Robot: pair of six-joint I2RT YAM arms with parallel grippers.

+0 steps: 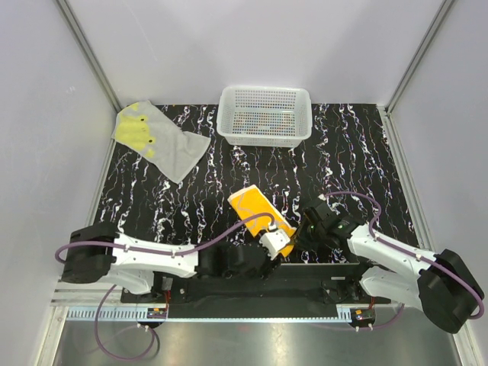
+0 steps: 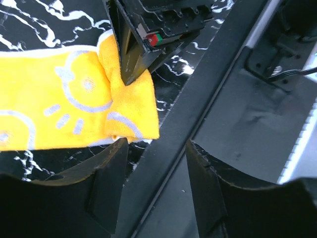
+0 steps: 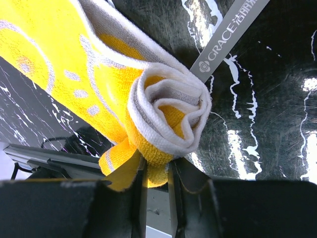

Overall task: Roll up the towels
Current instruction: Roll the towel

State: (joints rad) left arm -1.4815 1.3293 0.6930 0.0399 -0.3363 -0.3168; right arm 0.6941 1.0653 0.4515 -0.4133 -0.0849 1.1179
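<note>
The orange towel (image 1: 258, 209) lies as a folded strip on the black marble table, its near end curled into a small roll (image 3: 168, 111). My right gripper (image 3: 156, 173) is shut on that rolled end, pinching orange cloth between its fingers; in the left wrist view it (image 2: 136, 47) presses on the towel's corner (image 2: 131, 106). My left gripper (image 2: 156, 171) stands open just beside the towel's near edge, with nothing between its fingers. The grey towel (image 1: 156, 139) with yellow-green blotches lies spread flat at the far left.
A white perforated basket (image 1: 264, 114) stands at the back middle of the table. The black base rail (image 2: 198, 99) of the arms runs close under my left gripper. Grey walls enclose the table on the left, right and back.
</note>
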